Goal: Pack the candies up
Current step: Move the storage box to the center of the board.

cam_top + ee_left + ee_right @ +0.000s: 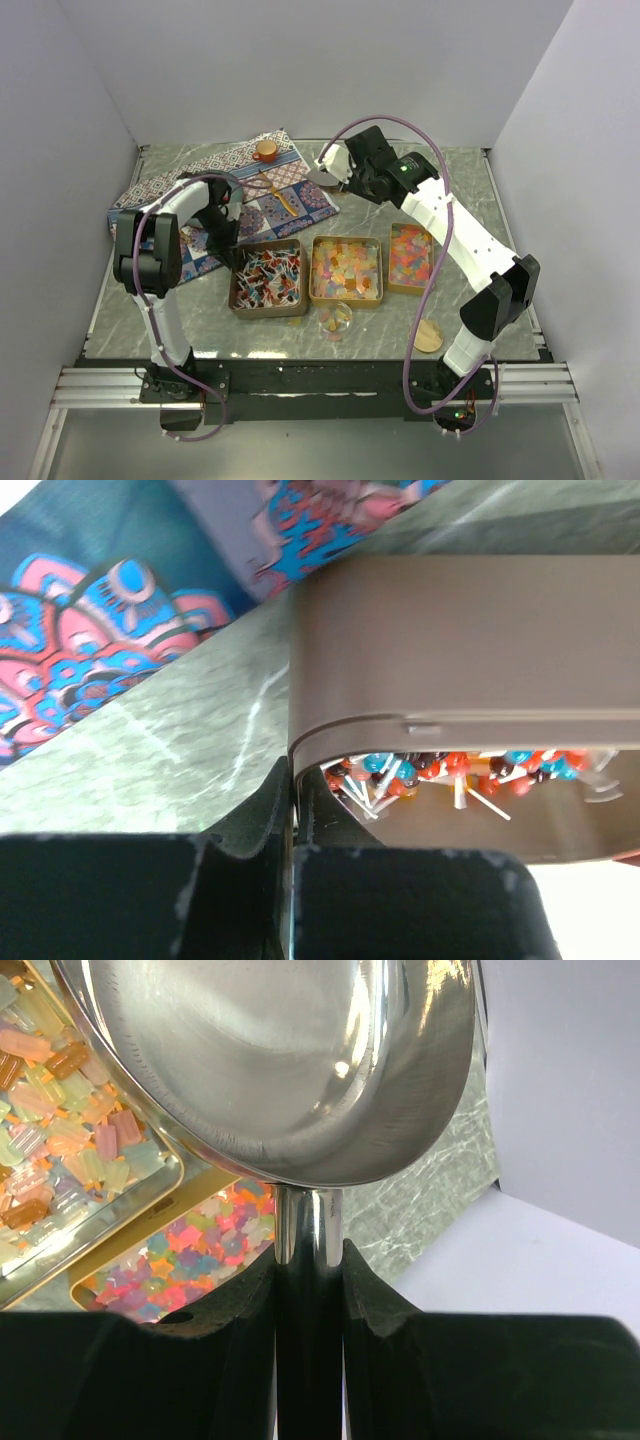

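Note:
Three gold tins sit side by side, each holding candies. The left tin (268,311) holds red, white and black candies (450,770). My left gripper (291,810) is shut on that tin's wall at its back-left corner, one finger outside and one inside. The middle tin (345,299) carries mostly pale oblong pieces (60,1130), and the right tin (409,290) carries bright star pieces (190,1250). My right gripper (309,1260) is shut on the handle of a steel scoop (280,1060), held high behind the tins (322,178).
A small clear dish (335,318) with a few sweets stands in front of the tins. A round cork disc (428,336) lies near the right arm's base. A patterned cloth (250,190) at the back left carries an orange cup (266,150).

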